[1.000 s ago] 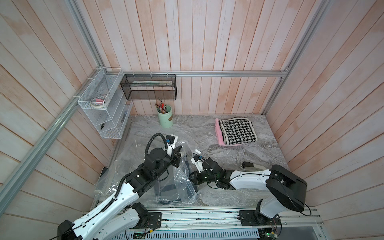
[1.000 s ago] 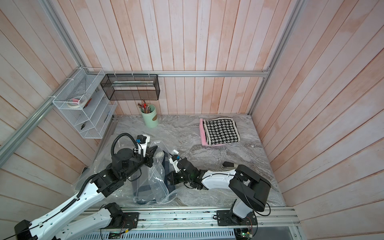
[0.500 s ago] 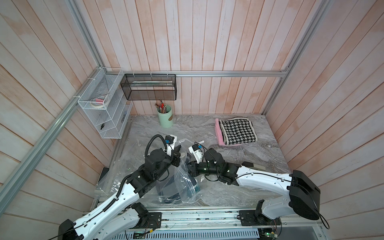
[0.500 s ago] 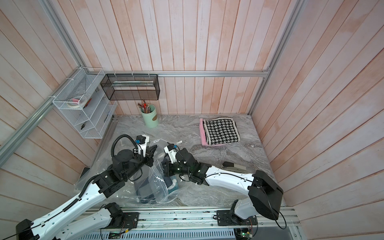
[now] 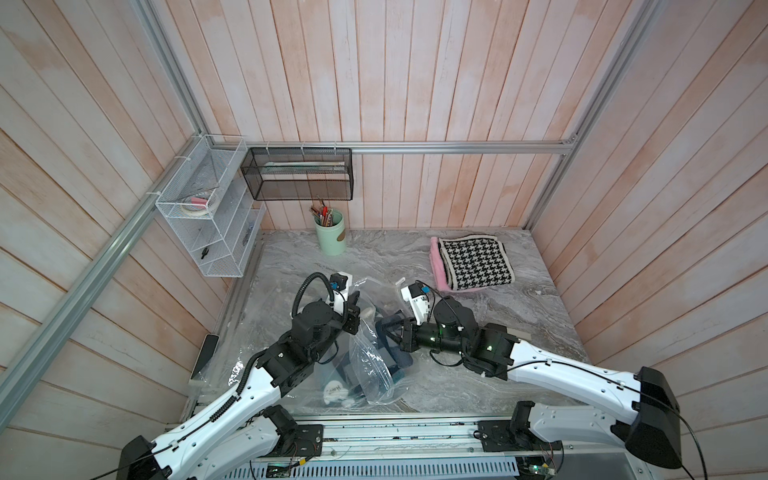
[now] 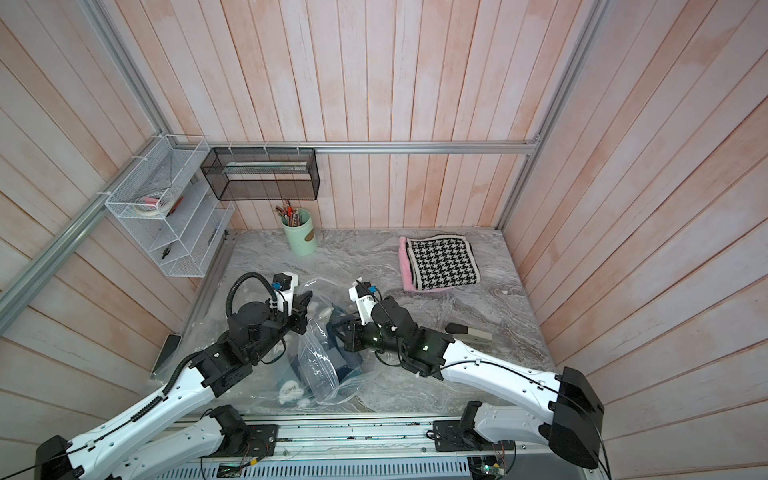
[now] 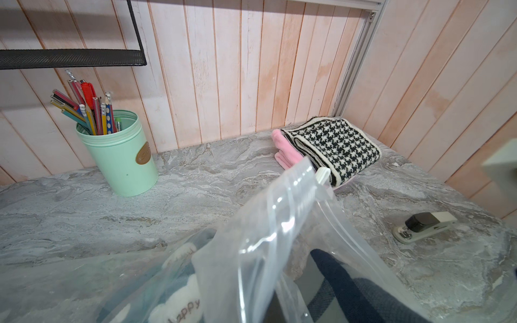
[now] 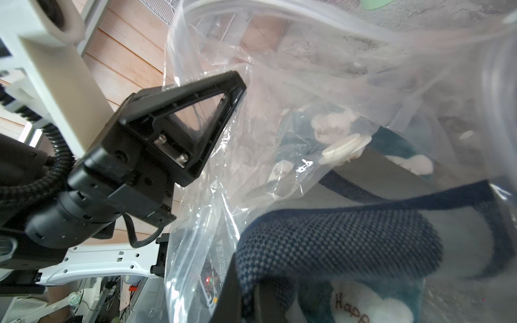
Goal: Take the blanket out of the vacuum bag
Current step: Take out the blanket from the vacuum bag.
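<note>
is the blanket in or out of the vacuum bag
Mostly in: the dark blue blanket lies under the clear vacuum bag plastic, only a fold at the mouth pinched by the shut right gripper.

Only legible word is "Happy", dark script on a white patch (image 8: 361, 307) of the blanket (image 8: 335, 240). Right wrist view gives "Happ", left wrist view gives "appy" (rest cut off by plastic or the frame edge). The same patch (image 5: 335, 390) shows in both top views, lettering barely resolvable. Dark print on the vacuum bag (image 8: 215, 251): unreadable. Brown badge (image 7: 143, 156) on the mint cup (image 7: 123, 165): embossing unreadable.
</note>
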Motion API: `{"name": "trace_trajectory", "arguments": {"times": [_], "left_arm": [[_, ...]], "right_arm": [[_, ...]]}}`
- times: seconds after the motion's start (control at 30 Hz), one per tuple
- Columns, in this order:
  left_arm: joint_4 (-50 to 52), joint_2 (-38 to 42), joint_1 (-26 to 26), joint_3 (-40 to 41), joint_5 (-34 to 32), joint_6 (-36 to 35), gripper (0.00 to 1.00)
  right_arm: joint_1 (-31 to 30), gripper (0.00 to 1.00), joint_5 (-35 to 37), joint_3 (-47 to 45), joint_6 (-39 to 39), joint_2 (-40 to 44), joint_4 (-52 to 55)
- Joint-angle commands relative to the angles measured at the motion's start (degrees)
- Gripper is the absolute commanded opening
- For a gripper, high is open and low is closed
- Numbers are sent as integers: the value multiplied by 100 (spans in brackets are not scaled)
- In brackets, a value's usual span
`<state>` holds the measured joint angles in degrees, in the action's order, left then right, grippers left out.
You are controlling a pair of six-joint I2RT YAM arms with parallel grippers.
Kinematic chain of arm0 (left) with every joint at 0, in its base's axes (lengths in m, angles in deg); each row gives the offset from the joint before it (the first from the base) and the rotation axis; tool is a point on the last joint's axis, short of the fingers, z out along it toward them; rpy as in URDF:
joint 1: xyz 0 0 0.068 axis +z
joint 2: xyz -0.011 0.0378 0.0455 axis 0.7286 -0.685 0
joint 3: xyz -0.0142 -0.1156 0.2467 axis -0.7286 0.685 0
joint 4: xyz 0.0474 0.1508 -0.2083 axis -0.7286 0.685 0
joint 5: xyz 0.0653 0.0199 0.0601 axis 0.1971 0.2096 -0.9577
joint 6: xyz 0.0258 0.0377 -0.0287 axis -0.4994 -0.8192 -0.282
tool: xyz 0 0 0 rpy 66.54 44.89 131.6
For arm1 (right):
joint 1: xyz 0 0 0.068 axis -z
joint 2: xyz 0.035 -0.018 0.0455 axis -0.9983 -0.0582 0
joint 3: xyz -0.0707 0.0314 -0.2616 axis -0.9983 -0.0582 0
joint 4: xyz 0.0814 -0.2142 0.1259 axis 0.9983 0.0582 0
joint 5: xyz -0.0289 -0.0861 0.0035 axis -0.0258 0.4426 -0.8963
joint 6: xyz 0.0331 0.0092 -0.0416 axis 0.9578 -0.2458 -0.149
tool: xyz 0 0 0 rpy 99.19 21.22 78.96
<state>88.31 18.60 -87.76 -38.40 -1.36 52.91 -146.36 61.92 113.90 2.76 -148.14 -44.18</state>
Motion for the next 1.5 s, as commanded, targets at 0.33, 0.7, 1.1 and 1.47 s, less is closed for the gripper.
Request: {"name": "trace_trajectory", "arguments": {"times": [0.33,0.7,1.1,1.47], "left_arm": [[-12,-127,12,83,-81,-142,0],[-120,-329,12,67,78,-63,0],[-171,-311,12,111,110,-72,0],[-199,-114,12,194,8,-132,0]], "right_arm": [[97,0,1187,-2487,1179,2725,1363],[16,10,1919,-3168,1306,2748,1493],[-104,98,1302,-3363,1560,3837,1467],[-1548,80,2101,-4013,2603,3194,147]]}}
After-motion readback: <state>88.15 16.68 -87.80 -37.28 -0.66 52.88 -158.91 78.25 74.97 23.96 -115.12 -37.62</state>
